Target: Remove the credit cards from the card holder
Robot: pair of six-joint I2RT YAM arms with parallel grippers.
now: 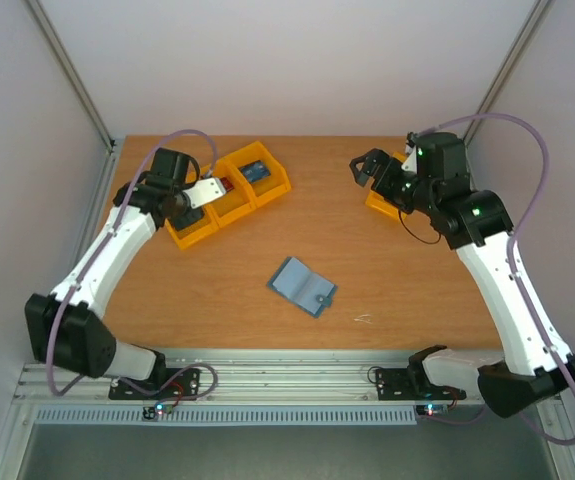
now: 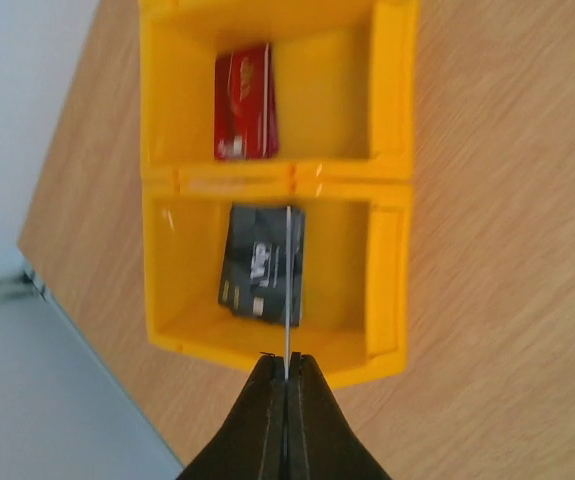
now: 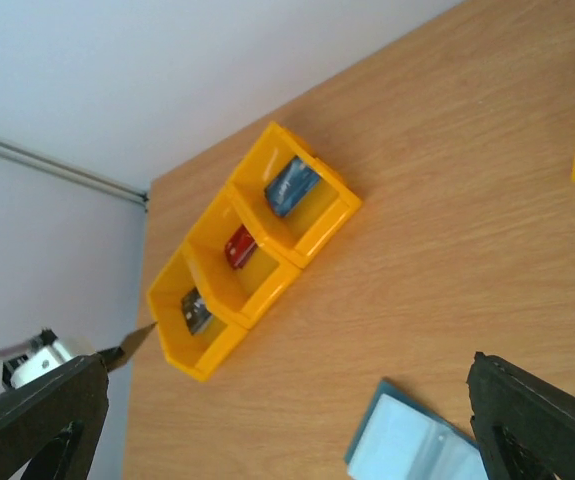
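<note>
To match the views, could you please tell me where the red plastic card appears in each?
Top external: red plastic card upper left, in the middle orange plastic bin.
Left wrist: top centre, same bin.
Right wrist: left of centre, same bin.
Shared landmark: the row of three bins.

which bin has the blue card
The end bin farthest from the left gripper; the middle bin holds a red card, the other end a dark grey card.

Looks like a lab test cell I'm driving: white panels (image 1: 297,60) and aluminium posts (image 1: 74,75) around my jaws, wood table (image 1: 367,290) beneath.
</note>
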